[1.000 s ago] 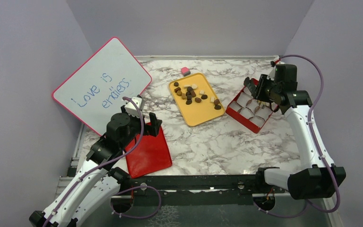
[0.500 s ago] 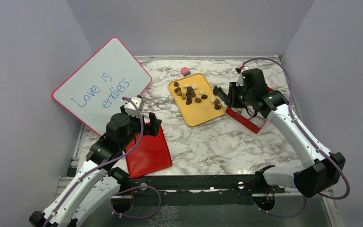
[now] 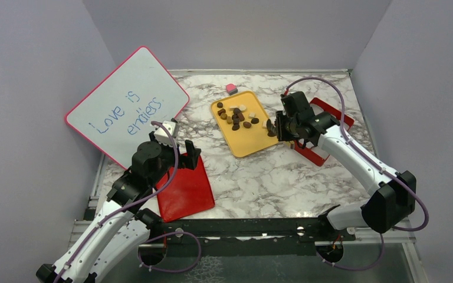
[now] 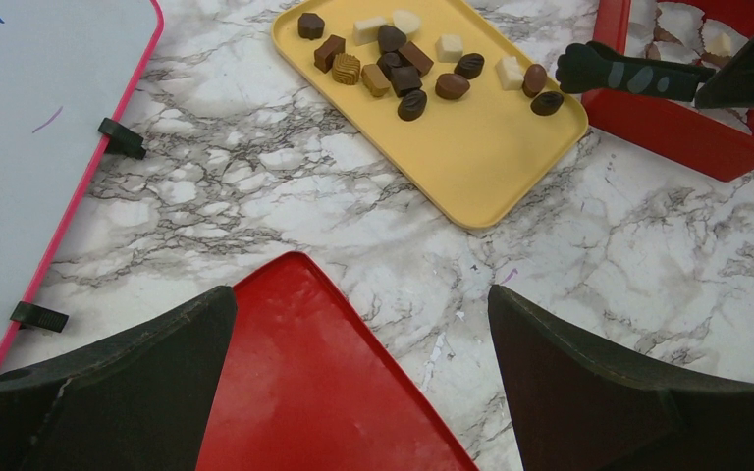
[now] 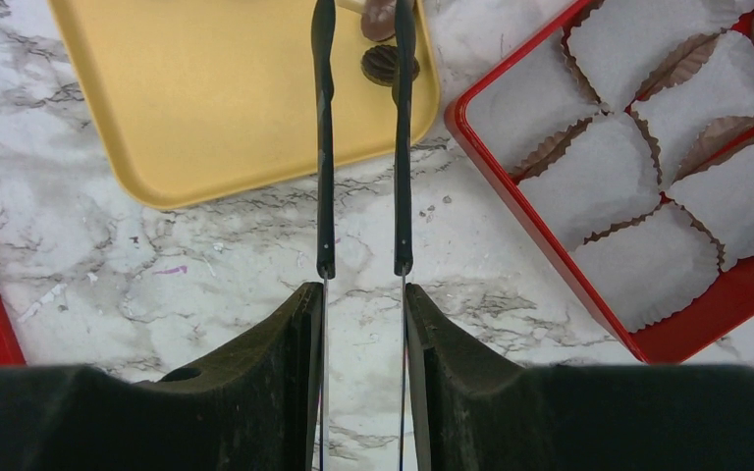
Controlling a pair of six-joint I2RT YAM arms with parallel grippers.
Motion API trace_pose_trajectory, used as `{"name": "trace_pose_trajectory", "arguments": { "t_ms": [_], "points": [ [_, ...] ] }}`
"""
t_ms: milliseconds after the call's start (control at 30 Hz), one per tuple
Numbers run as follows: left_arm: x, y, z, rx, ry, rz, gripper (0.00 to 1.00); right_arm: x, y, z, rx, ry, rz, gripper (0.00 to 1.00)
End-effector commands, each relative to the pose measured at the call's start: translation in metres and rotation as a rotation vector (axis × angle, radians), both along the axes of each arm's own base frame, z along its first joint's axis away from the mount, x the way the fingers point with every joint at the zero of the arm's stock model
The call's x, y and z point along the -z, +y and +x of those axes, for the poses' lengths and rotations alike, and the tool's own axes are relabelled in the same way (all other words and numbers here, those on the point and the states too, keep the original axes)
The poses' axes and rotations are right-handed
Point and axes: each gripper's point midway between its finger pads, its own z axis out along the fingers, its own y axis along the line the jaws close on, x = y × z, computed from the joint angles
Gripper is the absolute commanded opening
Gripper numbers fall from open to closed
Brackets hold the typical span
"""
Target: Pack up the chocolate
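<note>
Right gripper (image 3: 273, 127) in the top view hangs over the yellow tray's (image 3: 249, 148) right edge by the chocolate (image 3: 239, 117); left gripper (image 3: 181, 151) spread wide over a red lid (image 3: 186, 191). One pink cube (image 3: 231, 88), one whiteboard (image 3: 127, 106), marble table (image 3: 271, 177), lavender walls.

Left wrist: seventeen pieces countable on the tray.

Right wrist: jaws partly open, nothing pinched — two dark pieces at the tips; red box (image 5: 540, 231) holds six visible paper cups.

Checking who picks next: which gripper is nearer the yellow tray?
Right. The right gripper is at the yellow tray's right edge; the left gripper hangs over the red lid, well away.
</note>
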Motion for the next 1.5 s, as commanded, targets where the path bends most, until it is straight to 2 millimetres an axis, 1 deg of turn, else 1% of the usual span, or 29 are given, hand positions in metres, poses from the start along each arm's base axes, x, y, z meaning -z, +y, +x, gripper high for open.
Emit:
{"name": "trace_pose_trajectory", "arguments": {
  "t_ms": [0, 300, 500, 833, 1033, 1233, 1467],
  "points": [
    [0.002, 0.002, 0.001, -0.009, -0.005, 0.01, 0.99, 0.01, 0.0, 0.005, 0.01, -0.004, -0.029, 0.38],
    [0.003, 0.001, 0.001, -0.005, -0.001, 0.011, 0.99, 0.029, -0.004, 0.007, 0.017, 0.026, -0.076, 0.39],
    [0.002, 0.002, 0.001, -0.008, -0.004, 0.014, 0.99, 0.036, -0.002, 0.008, 0.011, 0.041, -0.084, 0.39],
    [0.003, 0.001, 0.002, -0.007, -0.001, 0.015, 0.99, 0.045, 0.015, 0.005, -0.062, 0.07, -0.032, 0.4],
    [0.003, 0.001, 0.002, -0.009, 0.0, 0.015, 0.99, 0.044, 0.026, 0.004, -0.104, 0.073, -0.001, 0.41],
    [0.003, 0.002, 0.002, -0.009, -0.001, 0.015, 0.99, 0.05, 0.027, 0.006, -0.107, 0.079, -0.022, 0.42],
    [0.003, 0.002, 0.002, -0.01, -0.001, 0.016, 0.99, 0.06, 0.025, 0.005, -0.081, 0.105, -0.1, 0.41]
  ]
}}
